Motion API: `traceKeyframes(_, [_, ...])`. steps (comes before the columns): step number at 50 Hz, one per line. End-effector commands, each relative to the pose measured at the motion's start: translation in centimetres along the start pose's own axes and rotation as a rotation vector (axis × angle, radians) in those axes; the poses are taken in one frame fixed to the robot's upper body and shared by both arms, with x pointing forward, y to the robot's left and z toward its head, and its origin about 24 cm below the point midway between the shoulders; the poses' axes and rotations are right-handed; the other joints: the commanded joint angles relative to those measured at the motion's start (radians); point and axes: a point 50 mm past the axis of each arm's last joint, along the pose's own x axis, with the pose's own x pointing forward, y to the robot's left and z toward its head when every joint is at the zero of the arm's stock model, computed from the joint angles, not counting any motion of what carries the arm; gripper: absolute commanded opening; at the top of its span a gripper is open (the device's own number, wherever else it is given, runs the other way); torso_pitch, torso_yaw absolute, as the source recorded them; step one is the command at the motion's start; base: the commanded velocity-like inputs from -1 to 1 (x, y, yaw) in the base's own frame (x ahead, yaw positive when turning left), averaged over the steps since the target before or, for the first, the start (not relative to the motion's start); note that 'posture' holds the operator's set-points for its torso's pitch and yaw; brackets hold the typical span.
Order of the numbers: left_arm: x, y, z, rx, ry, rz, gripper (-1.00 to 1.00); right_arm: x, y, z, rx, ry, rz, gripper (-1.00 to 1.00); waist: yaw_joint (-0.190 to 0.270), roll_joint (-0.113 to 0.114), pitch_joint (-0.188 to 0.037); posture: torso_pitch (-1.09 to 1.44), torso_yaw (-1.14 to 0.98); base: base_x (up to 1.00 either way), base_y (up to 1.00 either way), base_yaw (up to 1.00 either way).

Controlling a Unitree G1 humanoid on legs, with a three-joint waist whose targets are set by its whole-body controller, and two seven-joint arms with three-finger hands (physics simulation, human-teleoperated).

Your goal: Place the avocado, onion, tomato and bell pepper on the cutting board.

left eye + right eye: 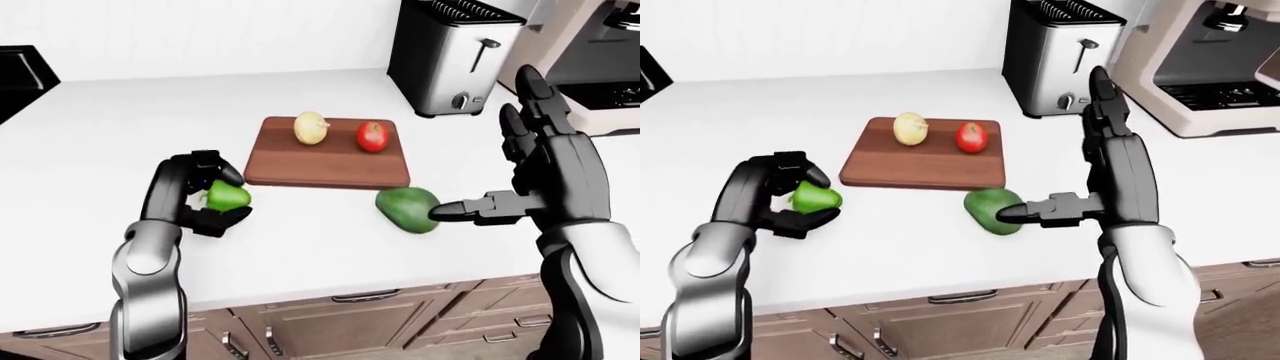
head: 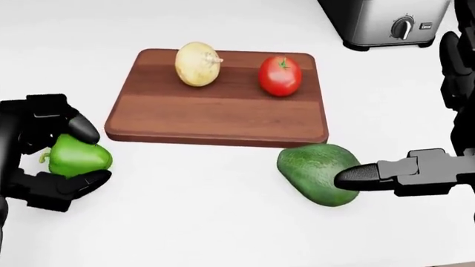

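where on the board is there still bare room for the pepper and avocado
The cutting board has a bare strip along its lower edge in the head view, below the onion and tomato, which crowd its top edge. The bell pepper is in the left hand; the avocado lies just off the board's lower right corner.

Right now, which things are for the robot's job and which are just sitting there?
For the job: cutting board, onion, tomato, avocado, bell pepper in the left hand fingers.

Just sitting there: toaster, coffee machine, countertop.
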Motion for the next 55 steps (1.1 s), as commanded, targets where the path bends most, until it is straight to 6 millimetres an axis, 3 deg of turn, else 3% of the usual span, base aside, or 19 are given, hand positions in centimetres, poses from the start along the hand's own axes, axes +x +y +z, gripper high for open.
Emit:
traceKeyframes(1, [-0.1, 0.4, 1.0, 0.011, -0.047, 0.008, -0.71, -0.2, -0.3, 1.2, -0.014, -0.073, -0.018, 1.0, 0.0, 0.0, -0.018, 0.0, 0.0, 0.0, 0.0, 0.0])
traceKeyframes(15, [-0.1, 2.2, 4.3, 0.044, -0.106, 0.04, -0.84, -0.4, -0.4, 1.0, -0.012, -0.07, -0.022, 1.0, -0.001, -0.004, -0.016, 0.0, 0.0, 0.0, 0.0, 0.0])
traceKeyframes(29, [2.3, 2.7, 8.6, 0.048, -0.201, 0.038, -0.84, -0.5, -0.6, 1.0, -0.011, -0.07, -0.027, 1.0, 0.001, -0.009, -0.006, 0.0, 0.0, 0.0, 0.0, 0.0])
traceKeyframes(38, [5.3, 1.0, 10.3, 0.027, -0.251, -0.004, -0.86, -0.8, -0.8, 0.8, -0.011, -0.066, -0.032, 1.0, 0.003, -0.014, -0.004, 0.0, 0.0, 0.0, 0.0, 0.0])
traceKeyframes(55, [6.9, -2.3, 11.0, 0.003, -0.285, -0.082, -0.84, -1.0, -0.8, 0.6, -0.009, -0.064, -0.037, 1.0, 0.002, -0.02, -0.007, 0.0, 0.0, 0.0, 0.0, 0.0])
